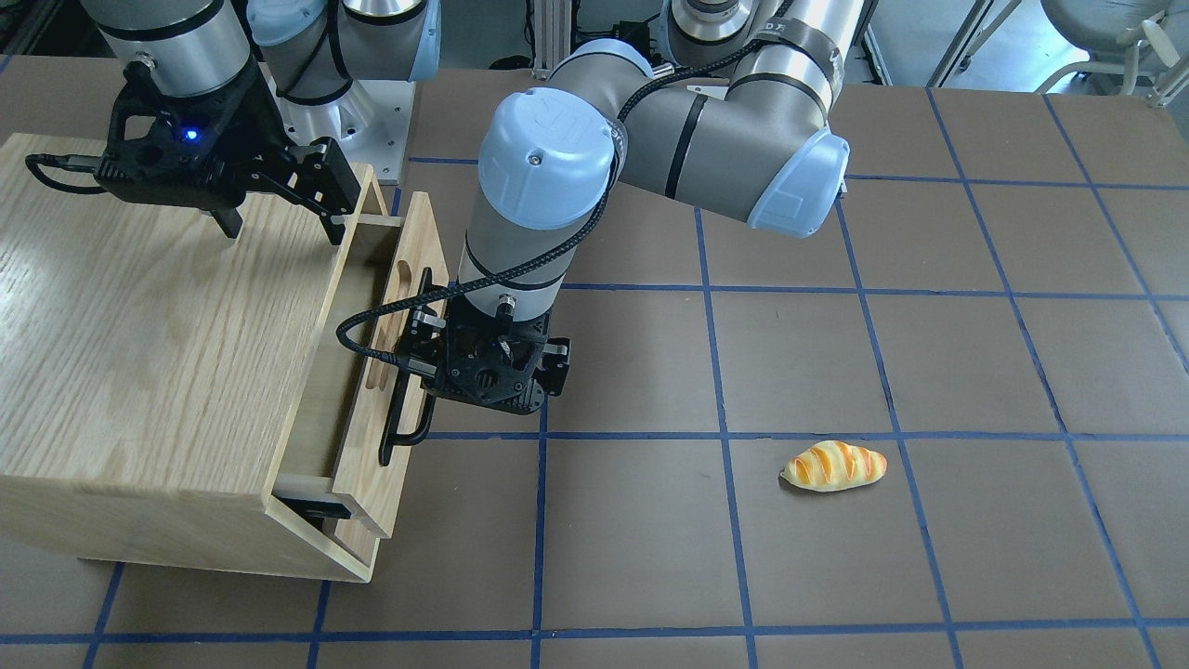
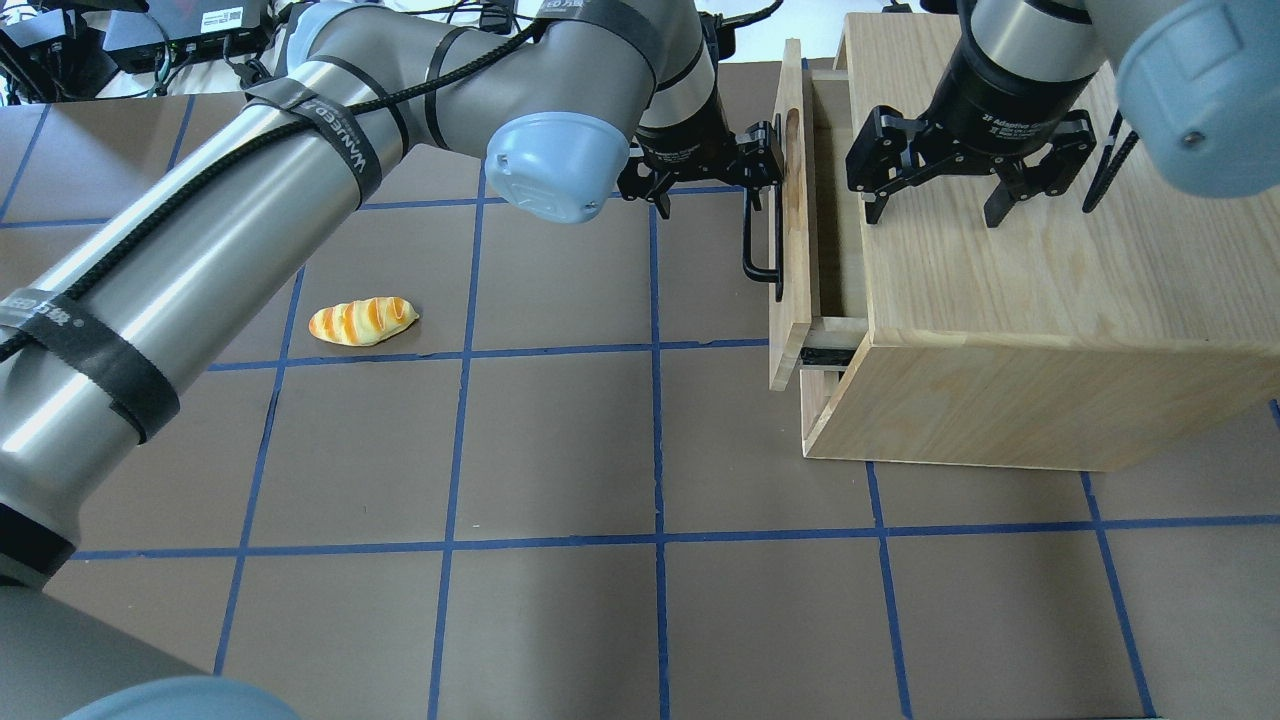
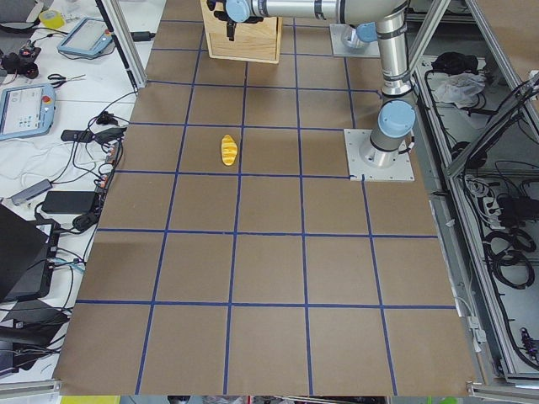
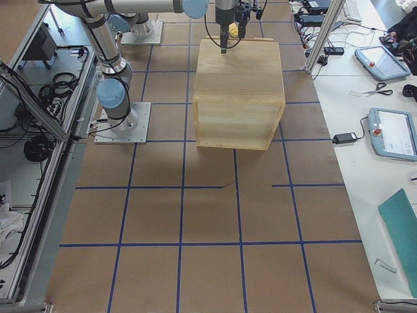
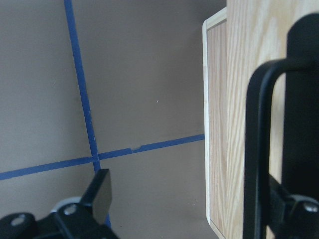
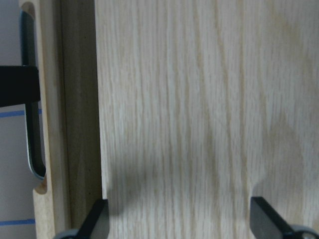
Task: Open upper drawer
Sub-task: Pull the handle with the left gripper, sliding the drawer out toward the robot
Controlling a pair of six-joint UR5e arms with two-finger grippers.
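Clock directions are read on the overhead view, with 12 o'clock on the side far from the robot.

On the table (image 2: 560,440) stands one oak cabinet (image 2: 1050,300), at about 2 o'clock from the centre. The one upper drawer (image 2: 790,250) is partly pulled out of the cabinet toward 9 o'clock, so a dark gap shows between its front panel and the cabinet body. The panel carries one black bar handle (image 2: 750,245) and one oblong slot (image 1: 406,272).

There are two arms and two grippers, each with two fingers. The left gripper (image 1: 418,346) is near the middle of the handle. Its jaws are spread wide and the bar passes between them. In the left wrist view the bar lies close against one finger, while the other finger (image 5: 101,191) stays well apart from it, so the jaws do not squeeze the bar.

The right gripper (image 2: 932,205) points down on the cabinet top, near the edge beside the drawer. Its jaws are wide apart and hold nothing. I cannot tell if the tips touch the wood or stand just above it.

One toy bread roll (image 2: 363,321), yellow with orange stripes, lies on the table at about 9 o'clock, well apart from the cabinet and from both grippers.
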